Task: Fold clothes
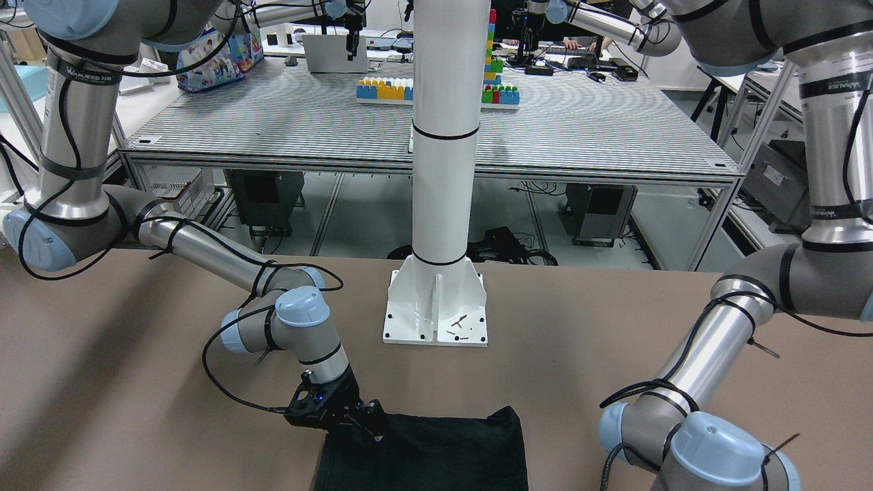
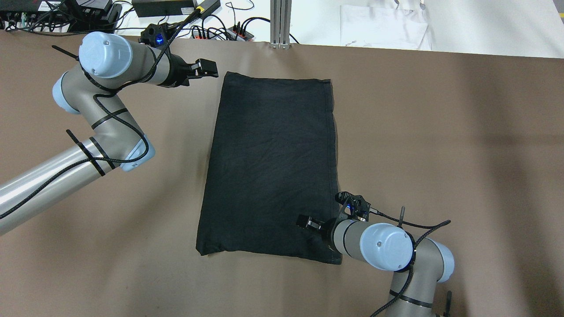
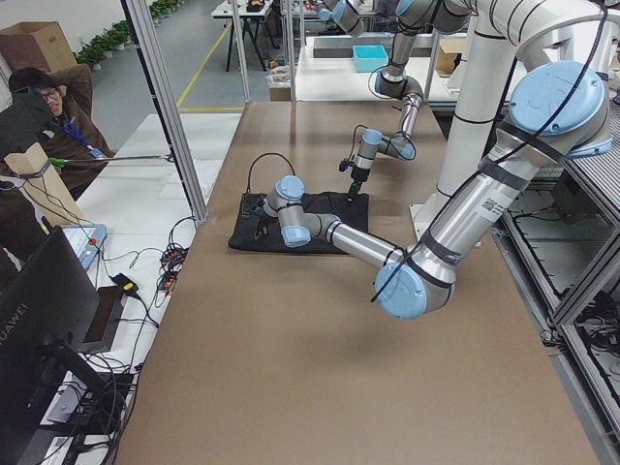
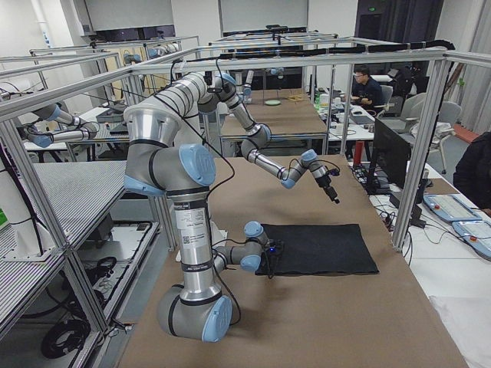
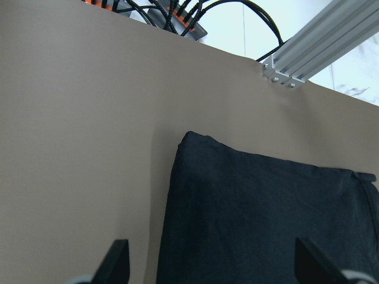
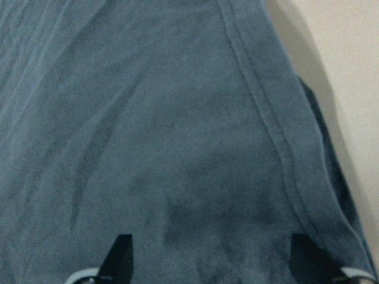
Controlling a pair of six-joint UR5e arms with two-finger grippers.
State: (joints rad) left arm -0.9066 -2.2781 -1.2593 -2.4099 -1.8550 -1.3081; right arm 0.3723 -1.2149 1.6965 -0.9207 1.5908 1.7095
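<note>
The left gripper is held above the brown table, just beside the far left corner of the black garment. Its fingers are spread wide, with nothing between them. The garment is laid flat as a long rectangle at the table's middle. Over its near right corner, by the hemmed edge, the right gripper is set low with its jaws parted; whether the cloth is touched cannot be told.

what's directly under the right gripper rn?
Black garment, near its hemmed edge; the right gripper is open above it. The table under that patch is covered by the cloth, so not visible.
</note>
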